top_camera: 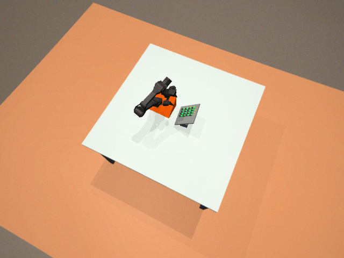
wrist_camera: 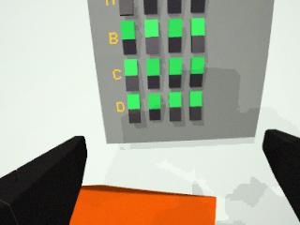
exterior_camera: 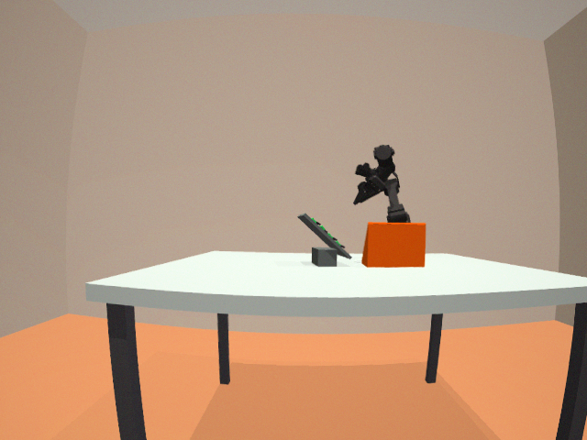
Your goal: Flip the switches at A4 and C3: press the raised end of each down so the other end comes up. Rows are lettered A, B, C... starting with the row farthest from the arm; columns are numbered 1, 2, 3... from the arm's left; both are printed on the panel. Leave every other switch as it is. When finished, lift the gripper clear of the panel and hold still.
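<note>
The grey switch panel (top_camera: pixel 186 120) (exterior_camera: pixel 318 233) (wrist_camera: pixel 230 108) stands tilted, with green and black rockers. In the wrist view, rows B, C and D show whole; row A is cut off by the top edge. Switch C3 (wrist_camera: pixel 175 73) has a green upper half and a dark lower half. Of switch A4 (wrist_camera: pixel 198 6) only the dark lower half shows. I cannot tell which end of either is raised. My gripper (top_camera: pixel 174 100) (exterior_camera: pixel 354 203) (wrist_camera: pixel 176 142) is open and empty, up in the air on the arm's side of the panel, touching nothing.
An orange block (top_camera: pixel 164 108) (exterior_camera: pixel 395 244) (wrist_camera: pixel 145 206) stands beneath the arm, near the panel's lower edge. A dark grey block (top_camera: pixel 183 126) (exterior_camera: pixel 324 257) sits under the panel. All stand on the white table (top_camera: pixel 155 158) (exterior_camera: pixel 213 284).
</note>
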{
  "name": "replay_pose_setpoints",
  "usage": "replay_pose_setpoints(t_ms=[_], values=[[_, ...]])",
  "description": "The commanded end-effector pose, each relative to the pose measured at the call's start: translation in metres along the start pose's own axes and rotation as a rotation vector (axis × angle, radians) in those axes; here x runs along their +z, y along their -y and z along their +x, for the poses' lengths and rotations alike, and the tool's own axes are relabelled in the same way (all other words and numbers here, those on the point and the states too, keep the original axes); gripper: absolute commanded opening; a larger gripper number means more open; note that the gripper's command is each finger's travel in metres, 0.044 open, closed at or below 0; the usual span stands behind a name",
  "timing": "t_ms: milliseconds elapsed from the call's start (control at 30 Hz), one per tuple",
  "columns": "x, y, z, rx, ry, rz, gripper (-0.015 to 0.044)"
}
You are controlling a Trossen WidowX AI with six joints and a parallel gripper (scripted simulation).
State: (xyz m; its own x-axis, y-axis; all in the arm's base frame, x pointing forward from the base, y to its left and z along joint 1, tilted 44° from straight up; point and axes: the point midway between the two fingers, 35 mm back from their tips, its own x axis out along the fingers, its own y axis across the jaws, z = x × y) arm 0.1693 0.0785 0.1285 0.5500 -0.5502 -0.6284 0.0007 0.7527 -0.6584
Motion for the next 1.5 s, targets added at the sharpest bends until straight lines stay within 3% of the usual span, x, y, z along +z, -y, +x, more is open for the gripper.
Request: replay_pose_setpoints(t_ms=[0,200,467,800,967,1467], values=[[0.001,0.0,0.001,0.002,-0.001,0.0,0.0374],[0.036,0.001,0.039,0.039,-0.01,-0.009,0.0216],[0.08,0.041,0.09,-0.019,0.029,-0.018,0.0006],[0.08,0.041,0.09,-0.019,0.029,-0.018,0.0],[0.083,0.042,0.123,-0.021,0.006,-0.017,0.0],[0.083,0.043,0.136,-0.022,0.005,-0.017,0.0]])
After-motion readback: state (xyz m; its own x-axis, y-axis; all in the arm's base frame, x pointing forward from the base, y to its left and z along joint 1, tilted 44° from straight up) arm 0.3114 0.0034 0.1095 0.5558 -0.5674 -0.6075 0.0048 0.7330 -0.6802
